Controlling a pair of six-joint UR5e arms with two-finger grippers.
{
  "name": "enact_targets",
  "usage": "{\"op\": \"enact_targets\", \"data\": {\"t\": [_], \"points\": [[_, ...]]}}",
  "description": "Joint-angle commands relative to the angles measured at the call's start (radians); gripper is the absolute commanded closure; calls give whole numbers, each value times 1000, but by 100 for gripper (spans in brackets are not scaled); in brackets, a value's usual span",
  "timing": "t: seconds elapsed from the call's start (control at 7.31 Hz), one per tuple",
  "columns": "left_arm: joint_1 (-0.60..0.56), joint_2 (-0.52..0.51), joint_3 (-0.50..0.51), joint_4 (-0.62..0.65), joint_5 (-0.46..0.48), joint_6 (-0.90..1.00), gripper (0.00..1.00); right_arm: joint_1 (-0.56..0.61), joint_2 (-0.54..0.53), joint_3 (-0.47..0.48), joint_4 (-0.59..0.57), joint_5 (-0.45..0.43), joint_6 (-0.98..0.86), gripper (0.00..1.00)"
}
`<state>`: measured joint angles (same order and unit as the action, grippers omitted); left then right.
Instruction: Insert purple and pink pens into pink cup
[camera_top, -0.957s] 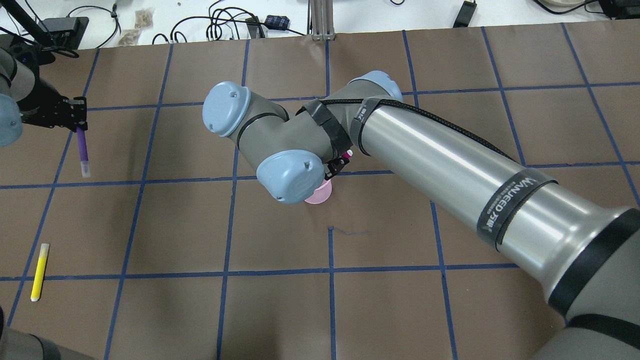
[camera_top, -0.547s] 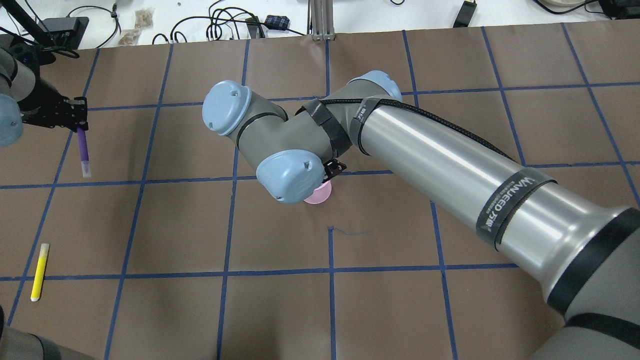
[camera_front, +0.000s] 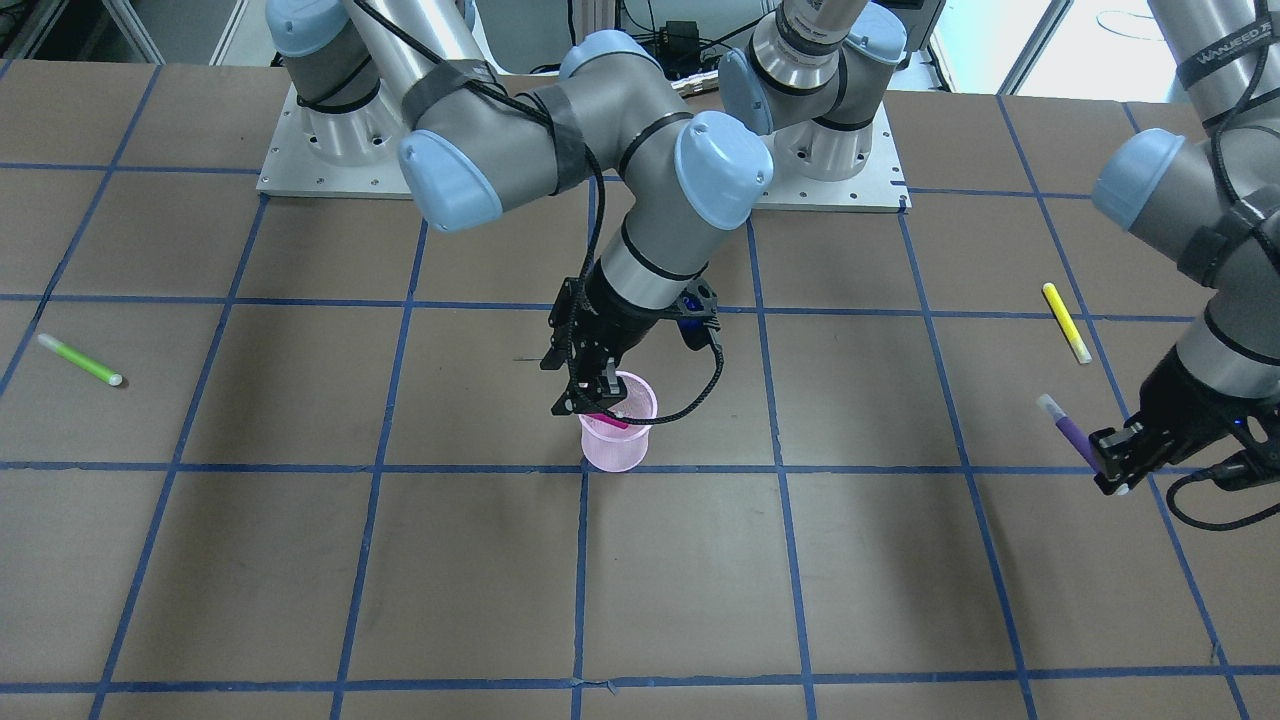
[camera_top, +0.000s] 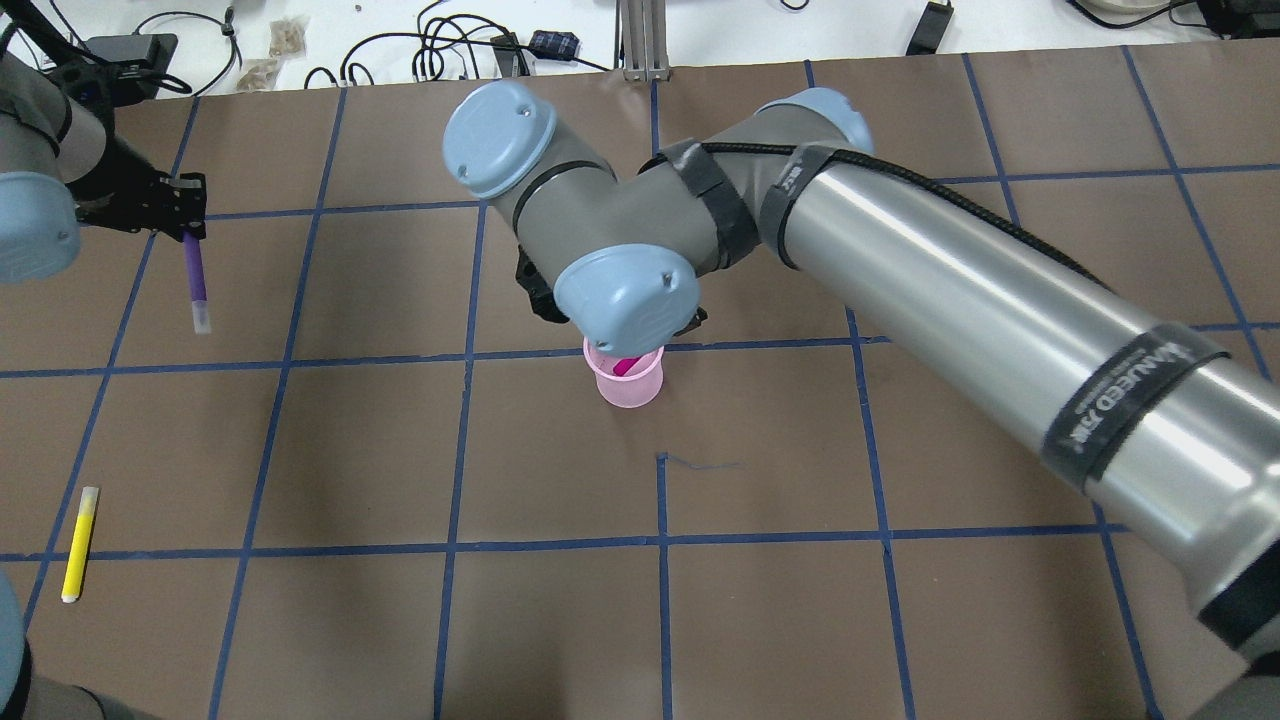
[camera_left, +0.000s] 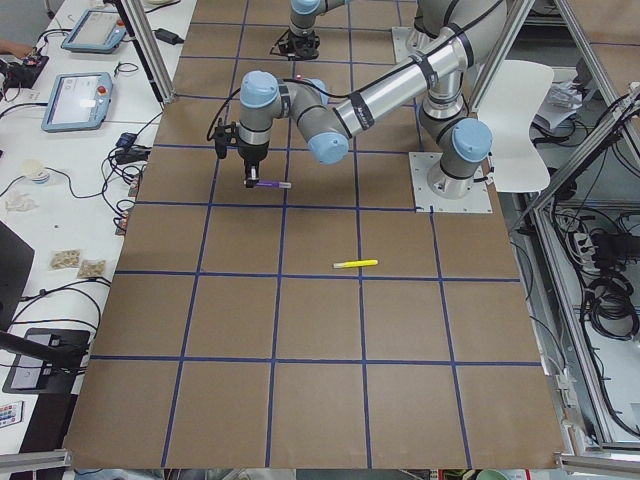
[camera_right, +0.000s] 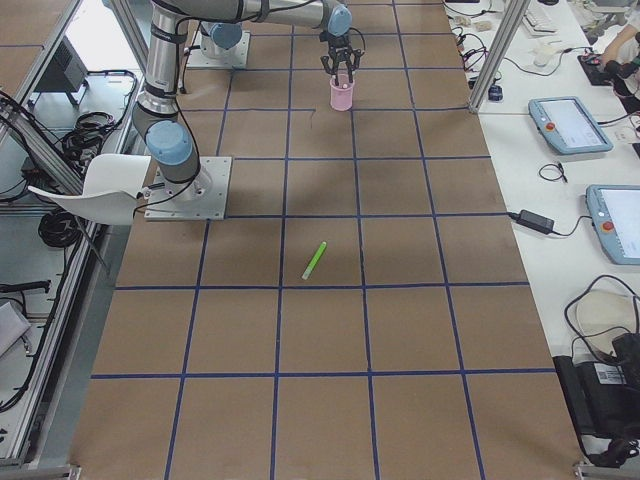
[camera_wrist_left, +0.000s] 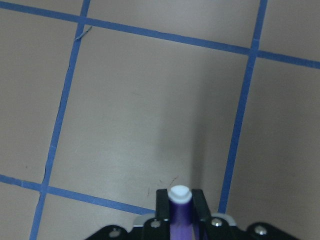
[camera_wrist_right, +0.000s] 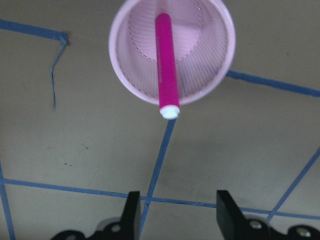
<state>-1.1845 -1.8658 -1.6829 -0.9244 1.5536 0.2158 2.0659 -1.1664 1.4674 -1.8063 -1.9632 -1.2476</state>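
toward the left end of the worktop (camera_top: 760, 620), on the side nearer the robot's edge, a yellow pen (camera_top: 79, 543) lies flat and alone on the brown paper, beside a blue tape line

further from the robot's edge on that same left side, the left gripper (camera_top: 188, 228) is clenched on the purple pen (camera_top: 196, 285), gripping it by one end; the white-capped other end sticks out beyond the fingers, and the pen is held above the worktop, well apart from the cup

near the middle of the worktop the pink cup (camera_top: 630, 380) stands upright, just beside a crossing of tape lines. the pink pen (camera_wrist_right: 166, 65) is inside it, leaning on the mesh wall, with its white tip poking out over the rim

directly above the cup hangs the right gripper (camera_wrist_right: 178, 202), released: its jaws stand wide apart with nothing between them, and they touch neither pen nor cup

toward the right end of the worktop a green pen (camera_front: 80, 360) lies flat, well apart from everything else
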Motion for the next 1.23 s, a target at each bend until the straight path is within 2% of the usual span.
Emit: {"op": "enact_targets", "data": {"t": [0.0, 0.27, 0.55, 0.68, 0.96, 1.09], "points": [[-159, -16, 8, 100, 9, -198, 100, -160, -137, 5, 16, 139, 2, 36], [-283, -15, 6, 175, 11, -381, 100, -278, -224, 10, 74, 153, 2, 35], [-421, 0, -9, 231, 26, -545, 100, -329, -295, 14, 143, 182, 67, 35], [-490, -15, -11, 277, 72, -641, 100, -335, -298, 16, 159, 185, 224, 36], [-625, -23, -12, 279, 181, -765, 100, -339, -300, 16, 160, 292, 566, 34], [-658, -15, -26, 277, 187, -821, 100, -337, -315, 18, 159, 317, 723, 28]]}}
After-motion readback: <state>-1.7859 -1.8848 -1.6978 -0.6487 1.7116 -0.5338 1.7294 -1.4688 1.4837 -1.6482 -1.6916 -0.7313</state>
